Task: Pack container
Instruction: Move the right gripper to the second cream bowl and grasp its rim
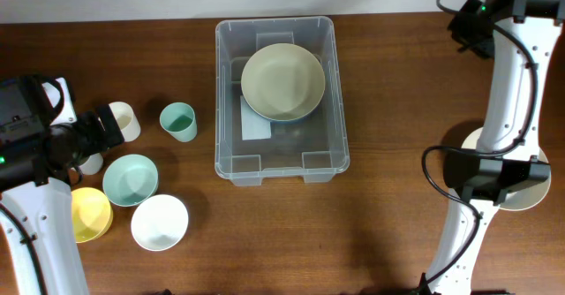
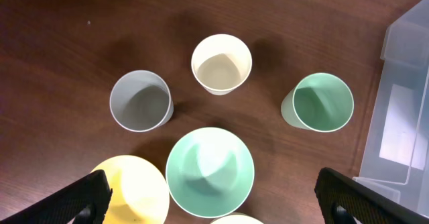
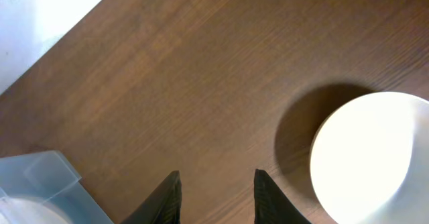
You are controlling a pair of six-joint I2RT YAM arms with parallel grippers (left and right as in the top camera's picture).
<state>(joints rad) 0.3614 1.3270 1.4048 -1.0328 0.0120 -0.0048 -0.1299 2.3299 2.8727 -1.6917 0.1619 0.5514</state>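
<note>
White label [image 1: 256, 118] in the container [image 1: 300, 147] is unreadable; my left gripper [image 2: 211, 184] gapes wide, right gripper [image 3: 216, 194] narrowly, both empty.

The top camera looks straight down from high up at the whole brown surface [image 1: 397, 242], the left wrist camera looks down from closer at the green cup [image 2: 322, 103] and its neighbours, the right wrist camera looks down at mostly bare table, and all three catch part of the clear container [image 1: 282, 145].
</note>
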